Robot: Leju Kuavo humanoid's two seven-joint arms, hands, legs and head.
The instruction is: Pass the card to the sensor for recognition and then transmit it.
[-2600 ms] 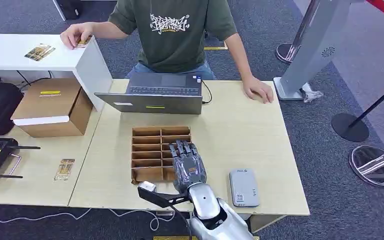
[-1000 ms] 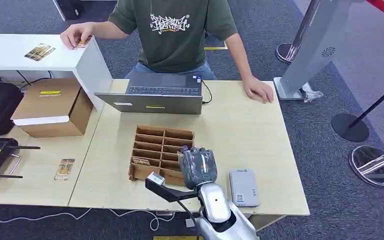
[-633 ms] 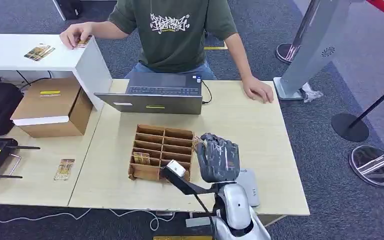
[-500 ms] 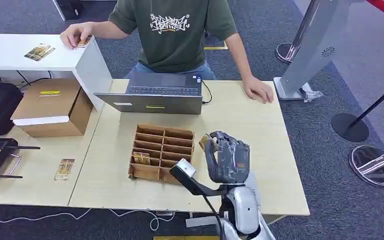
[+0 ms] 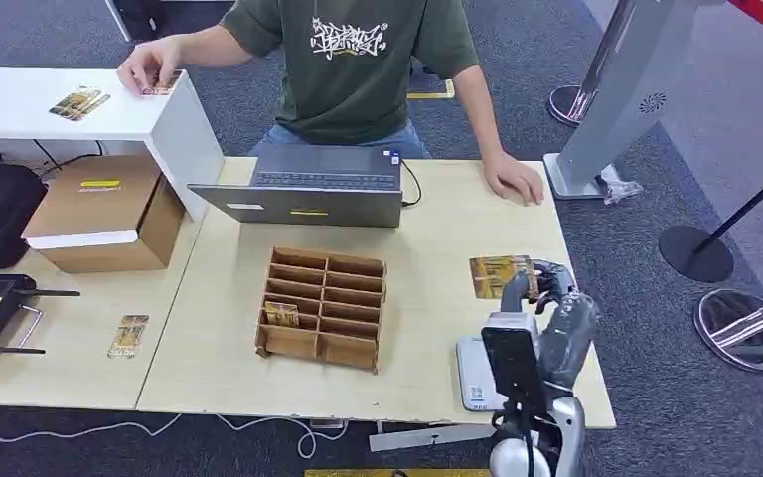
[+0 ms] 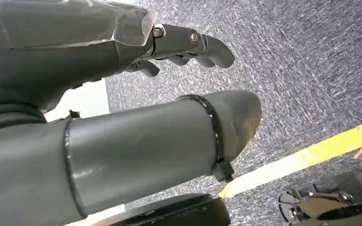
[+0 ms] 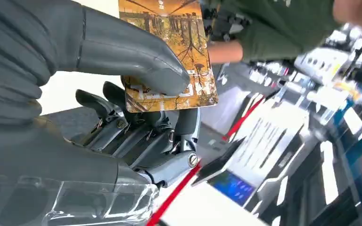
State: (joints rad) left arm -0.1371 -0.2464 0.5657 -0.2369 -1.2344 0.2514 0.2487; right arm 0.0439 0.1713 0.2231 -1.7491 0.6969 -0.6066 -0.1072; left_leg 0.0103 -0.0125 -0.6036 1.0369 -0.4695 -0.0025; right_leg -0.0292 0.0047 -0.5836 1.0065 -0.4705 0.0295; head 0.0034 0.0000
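Right hand (image 5: 552, 298): pinching card (image 5: 497, 275) above desk's (image 5: 457, 229) right edge, beyond sensor (image 5: 474, 370). Left hand (image 6: 122, 94): empty, fingers apart.

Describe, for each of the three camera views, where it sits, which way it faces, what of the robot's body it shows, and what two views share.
Head view: high on the body, looking forward and down at the table; right hand shows.
Left wrist view: behind the left hand, facing carpet.
Right wrist view: behind the right hand, looking at the card.
Shared: head and right wrist views both show the card pinched.
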